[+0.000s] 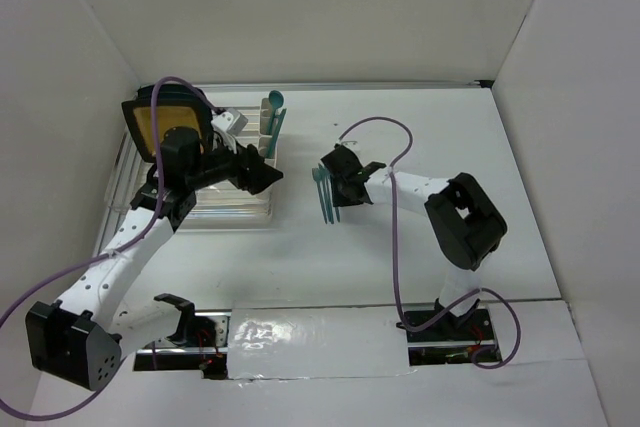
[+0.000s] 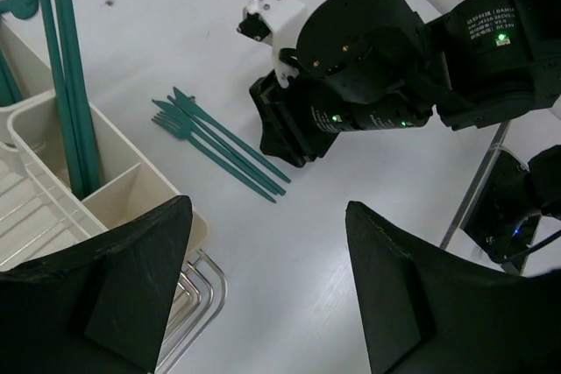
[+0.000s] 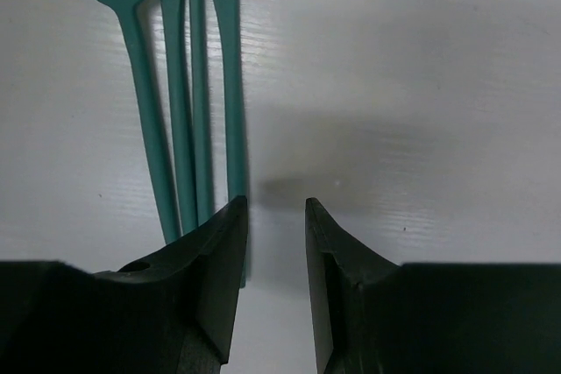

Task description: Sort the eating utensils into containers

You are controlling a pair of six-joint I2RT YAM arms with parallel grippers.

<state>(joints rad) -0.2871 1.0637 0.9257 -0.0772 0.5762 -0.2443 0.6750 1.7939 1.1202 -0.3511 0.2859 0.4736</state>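
Note:
Several teal utensils (image 1: 327, 199) lie side by side on the white table; in the right wrist view they are a fork (image 3: 131, 50) and straight handles (image 3: 230, 67). My right gripper (image 3: 273, 203) stands over their handle ends, its jaws narrowed but apart, with bare table in the gap. The rightmost handle runs along the inner edge of its left finger (image 3: 219, 251). My left gripper (image 2: 267, 208) hangs open and empty beside the cream containers (image 2: 131, 190), which hold upright teal utensils (image 2: 66, 85). In the top view it (image 1: 268, 177) sits at the rack's right edge.
A yellow plate with a black rim (image 1: 165, 122) stands in the dish rack (image 1: 225, 209) on the left. The rack's wire loops (image 2: 197, 291) lie under my left fingers. White walls enclose the table on three sides. The right arm's wrist (image 2: 368, 59) is close across from the left gripper.

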